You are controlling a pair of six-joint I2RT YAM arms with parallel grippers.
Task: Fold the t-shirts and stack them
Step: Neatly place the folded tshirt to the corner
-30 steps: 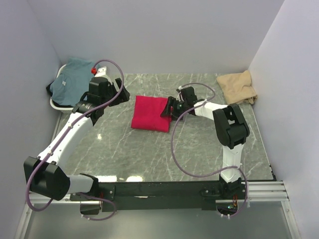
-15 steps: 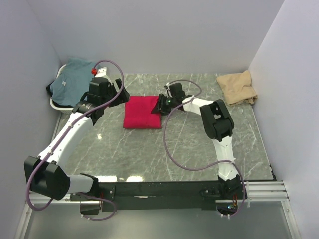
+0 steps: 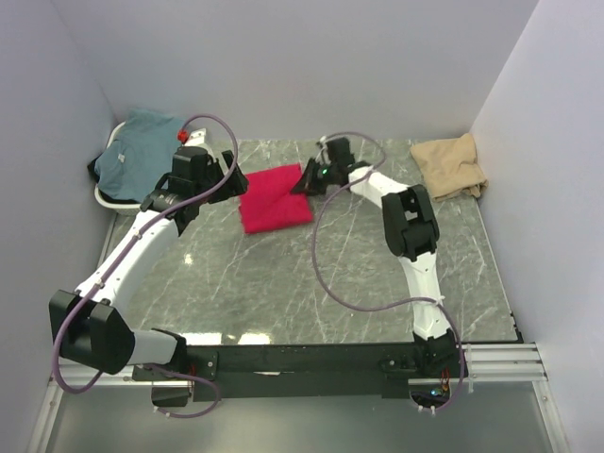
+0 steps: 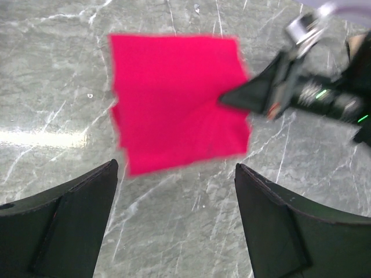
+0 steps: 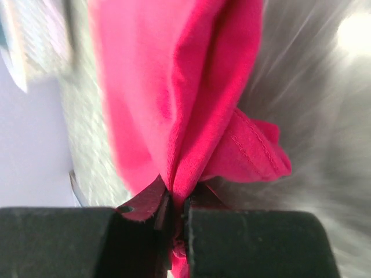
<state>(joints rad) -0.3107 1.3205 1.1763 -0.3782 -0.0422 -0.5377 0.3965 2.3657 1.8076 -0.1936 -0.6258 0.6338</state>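
Right gripper (image 5: 174,208) clamped on right edge of folded red t-shirt (image 3: 274,198), which lies mid marble table (image 3: 283,283). Left gripper (image 4: 177,168) spread wide, empty, just left of it. Far right: tan t-shirt (image 3: 451,165). Far left: teal t-shirt (image 3: 137,151) on white basket (image 3: 106,196).

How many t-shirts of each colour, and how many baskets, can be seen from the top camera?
Red t-shirt: 1
Teal t-shirt: 1
Beige t-shirt: 1
White basket: 1
Total: 4
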